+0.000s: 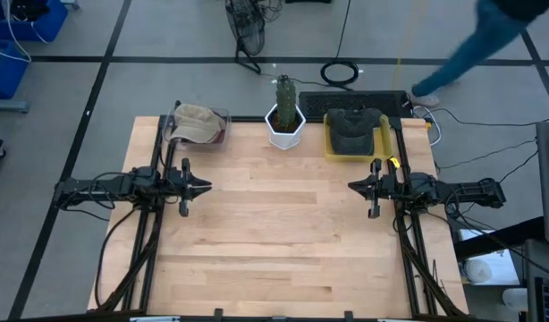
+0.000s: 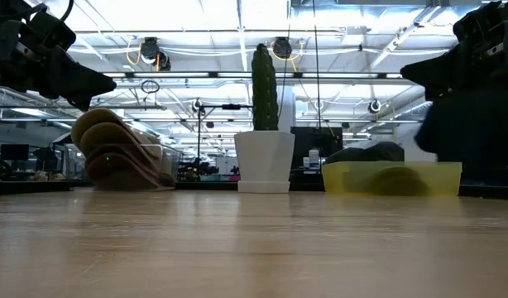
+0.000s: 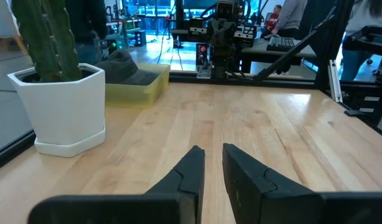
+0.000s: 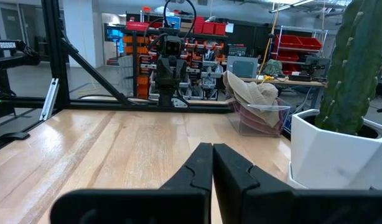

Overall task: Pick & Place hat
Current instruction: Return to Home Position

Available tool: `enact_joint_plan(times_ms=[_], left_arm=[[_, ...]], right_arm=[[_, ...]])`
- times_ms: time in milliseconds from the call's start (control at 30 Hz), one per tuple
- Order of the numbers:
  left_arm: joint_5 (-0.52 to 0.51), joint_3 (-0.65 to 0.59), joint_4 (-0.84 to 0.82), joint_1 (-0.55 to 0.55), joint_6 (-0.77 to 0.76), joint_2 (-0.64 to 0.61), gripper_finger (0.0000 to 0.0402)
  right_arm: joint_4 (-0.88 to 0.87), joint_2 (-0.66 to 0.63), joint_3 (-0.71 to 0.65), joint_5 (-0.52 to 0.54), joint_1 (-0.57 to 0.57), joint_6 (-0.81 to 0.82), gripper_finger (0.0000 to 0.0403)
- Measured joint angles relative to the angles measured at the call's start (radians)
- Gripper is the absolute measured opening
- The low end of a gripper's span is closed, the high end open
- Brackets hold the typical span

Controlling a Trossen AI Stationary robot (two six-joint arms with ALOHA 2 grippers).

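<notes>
Hovering over left side of table (image 1: 274,241), left gripper (image 1: 206,187) points inward, fingers slightly apart, empty. Right gripper (image 1: 351,186) mirrors it at right side, fingers together, empty. Brown cap (image 1: 194,122) sits in clear bin (image 1: 223,125), far left, beyond left gripper, nearer that arm. Dark hat (image 1: 353,131) in yellow bin (image 1: 332,148), far right. Retreat path looks unobstructed.

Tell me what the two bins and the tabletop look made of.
Transparent bin: clear glossy plastic, apparently; the brown cap shows through its wall. Yellow bin: translucent plastic, likely; the dark cap shows dimly inside. Tabletop: light wood planks, visible grain and seams.
</notes>
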Motion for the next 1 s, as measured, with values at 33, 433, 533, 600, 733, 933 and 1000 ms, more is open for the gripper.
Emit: enact_joint_plan(times_ms=[33, 433, 533, 600, 733, 933, 1000], left_arm=[[0.000, 0.000, 0.000, 0.000, 0.000, 0.000, 0.0065], [0.000, 0.000, 0.001, 0.000, 0.003, 0.000, 0.0065], [0.000, 0.000, 0.001, 0.000, 0.023, 0.000, 0.0065], [0.000, 0.000, 0.001, 0.000, 0.013, 0.000, 0.0065], [0.000, 0.000, 0.002, 0.000, -0.005, 0.000, 0.0065], [0.000, 0.000, 0.002, 0.000, -0.006, 0.000, 0.0065], [0.000, 0.000, 0.002, 0.000, -0.006, 0.000, 0.0065]], right_arm=[[0.000, 0.000, 0.000, 0.000, 0.000, 0.000, 0.0002], [0.000, 0.000, 0.000, 0.000, 0.000, -0.002, 0.0001], [0.000, 0.000, 0.000, 0.000, 0.000, -0.002, 0.0002], [0.001, 0.000, 0.000, 0.000, 0.000, -0.003, 0.0002], [0.001, 0.000, 0.000, 0.000, 0.000, -0.004, 0.0001], [0.001, 0.000, 0.000, 0.000, 0.000, -0.004, 0.0003], [0.001, 0.000, 0.000, 0.000, 0.000, -0.004, 0.0004]])
